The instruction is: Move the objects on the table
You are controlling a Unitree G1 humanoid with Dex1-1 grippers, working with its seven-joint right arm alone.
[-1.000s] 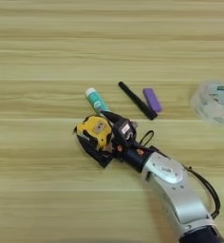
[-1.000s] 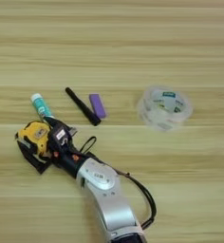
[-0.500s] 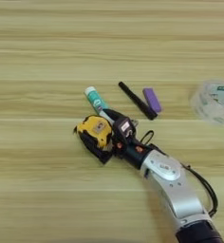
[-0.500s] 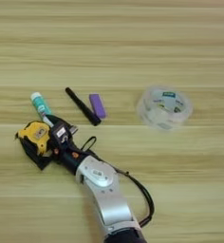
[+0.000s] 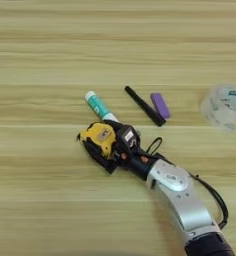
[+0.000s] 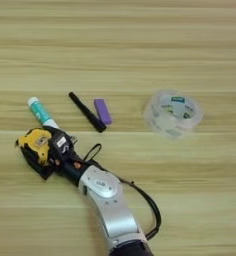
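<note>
Black two-finger right gripper (image 5: 115,150) closing around the boxy yellow-and-black tape measure (image 5: 101,141) on the streaked wooden table (image 5: 50,50)

The smooth teal-and-white tube (image 5: 100,106) is lying just beyond it, both sitting left of centre, nearer the tabletop's front edge, with a slim black marker (image 5: 144,105), purple block (image 5: 160,105) and clear tape roll (image 6: 173,113) rightward

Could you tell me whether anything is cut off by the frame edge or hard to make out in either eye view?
In the left eye view the clear tape roll runs off the right edge; the right eye view shows it whole, though its transparent wall blends into the table. In both views the pincer overlaps the tape measure, hiding its near side and the tube's lower end.
</note>
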